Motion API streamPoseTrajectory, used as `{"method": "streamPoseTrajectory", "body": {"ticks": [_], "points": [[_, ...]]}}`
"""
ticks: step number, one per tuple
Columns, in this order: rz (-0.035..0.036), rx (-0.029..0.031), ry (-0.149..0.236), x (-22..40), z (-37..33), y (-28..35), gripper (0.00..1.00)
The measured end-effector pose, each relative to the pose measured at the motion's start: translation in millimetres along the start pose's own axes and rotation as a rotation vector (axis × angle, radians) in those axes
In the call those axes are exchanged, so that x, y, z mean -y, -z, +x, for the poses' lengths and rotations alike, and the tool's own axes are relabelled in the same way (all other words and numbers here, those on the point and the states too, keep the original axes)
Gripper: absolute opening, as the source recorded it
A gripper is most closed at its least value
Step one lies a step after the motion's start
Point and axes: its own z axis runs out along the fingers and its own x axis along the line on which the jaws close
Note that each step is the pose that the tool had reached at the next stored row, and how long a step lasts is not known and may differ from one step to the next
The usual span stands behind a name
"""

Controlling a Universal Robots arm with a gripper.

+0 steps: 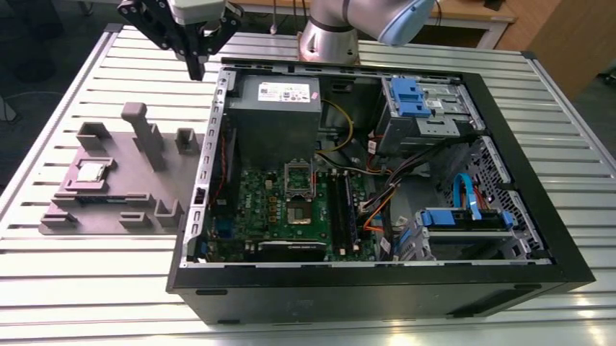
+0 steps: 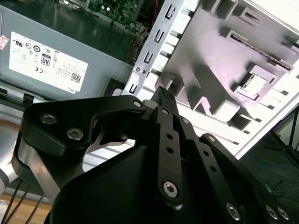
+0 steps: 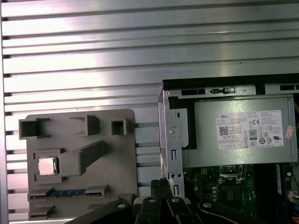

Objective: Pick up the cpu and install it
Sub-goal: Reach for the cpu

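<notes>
The cpu (image 1: 91,171), a small square chip with a shiny silver top, lies in a recess of the grey fixture (image 1: 130,189) on the exterior view's left; it also appears in both wrist views (image 3: 47,165) (image 2: 254,84). My gripper (image 1: 196,71) hangs high above the table, beside the far corner of the computer case and well behind the fixture. Its black fingers meet at the tips, shut with nothing between them (image 2: 164,93) (image 3: 161,183). The green motherboard (image 1: 255,198) lies inside the case, its square socket (image 1: 300,211) uncovered with the frame lifted.
The open black computer case (image 1: 385,288) takes up the middle and the exterior view's right of the slatted metal table (image 1: 97,79). Inside it are a grey power supply (image 1: 274,101), blue drive brackets (image 1: 409,97) and cables. The fixture has tall posts (image 1: 144,133) and holds a memory stick (image 3: 70,192).
</notes>
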Motion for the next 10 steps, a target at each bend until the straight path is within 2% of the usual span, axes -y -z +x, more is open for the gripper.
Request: {"method": "streamPoseTrajectory", "body": {"ticks": [10], "points": [[0.0001,-0.0011,0.000,0.4,4.7,-0.5,0.10]]}}
